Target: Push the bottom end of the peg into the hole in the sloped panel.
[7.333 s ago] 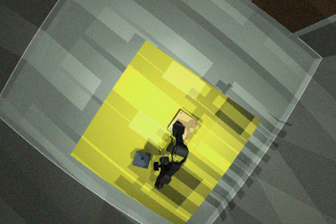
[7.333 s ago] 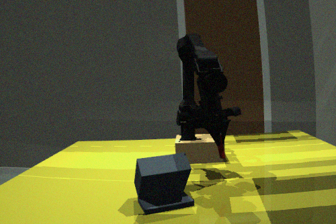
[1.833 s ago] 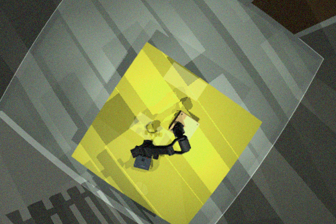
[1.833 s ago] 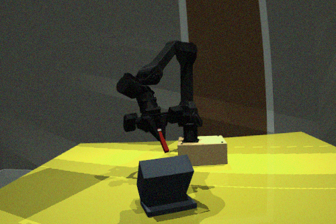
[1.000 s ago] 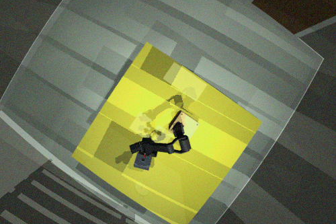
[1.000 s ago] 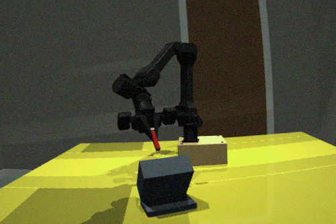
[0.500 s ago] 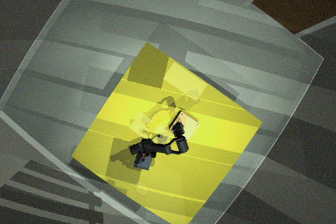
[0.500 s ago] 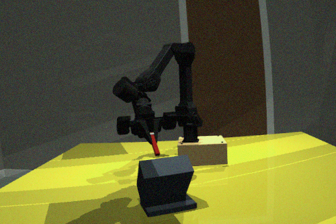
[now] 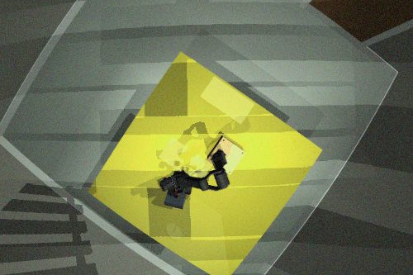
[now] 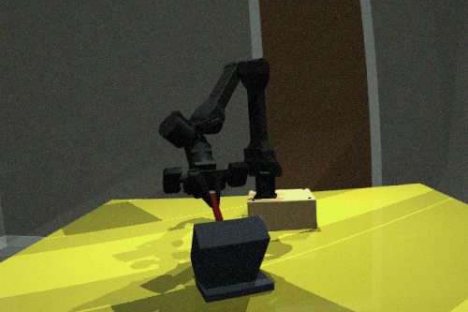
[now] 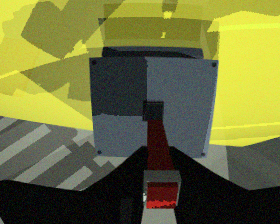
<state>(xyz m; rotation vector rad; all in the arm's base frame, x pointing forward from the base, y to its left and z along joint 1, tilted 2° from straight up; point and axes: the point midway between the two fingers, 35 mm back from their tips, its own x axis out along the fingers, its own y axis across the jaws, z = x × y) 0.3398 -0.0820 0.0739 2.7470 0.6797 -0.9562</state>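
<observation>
A red square-sided peg (image 9: 176,193) (image 10: 217,211) (image 11: 158,134) with a grey band near its top is held tilted. My gripper (image 10: 213,200) (image 11: 156,152) is shut on its upper part. The dark blue-grey sloped panel (image 9: 174,201) (image 10: 229,260) (image 11: 185,90) is close below. Its square hole (image 11: 153,110) shows in the wrist view near the middle of the face. The peg's bottom end overlaps the hole's near edge there, roughly lined up sideways, with sides about parallel. Whether the tip is in the hole cannot be told; in the exterior view the panel hides it.
The arm's base stands on a pale wooden block (image 9: 233,157) (image 10: 283,215) behind the panel. Both rest on the yellow table (image 9: 268,176) (image 10: 374,237). Patchy shadows cross the table and the panel face. A brown door (image 10: 314,78) is in the background.
</observation>
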